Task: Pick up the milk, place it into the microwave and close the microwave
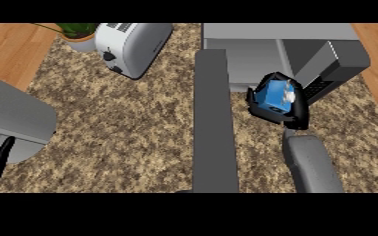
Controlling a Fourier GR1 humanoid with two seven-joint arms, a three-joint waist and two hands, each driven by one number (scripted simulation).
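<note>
My right forearm (314,166) is showing at five o'clock; my right hand (270,111) is gripping the milk (277,94), fingers curling round it. The microwave (255,60) cavity is lying at eleven o'clock from the milk, just beside it, its open door (214,130) standing at nine o'clock.

Blue milk carton (279,96) tilted before open grey microwave (251,55)
</note>
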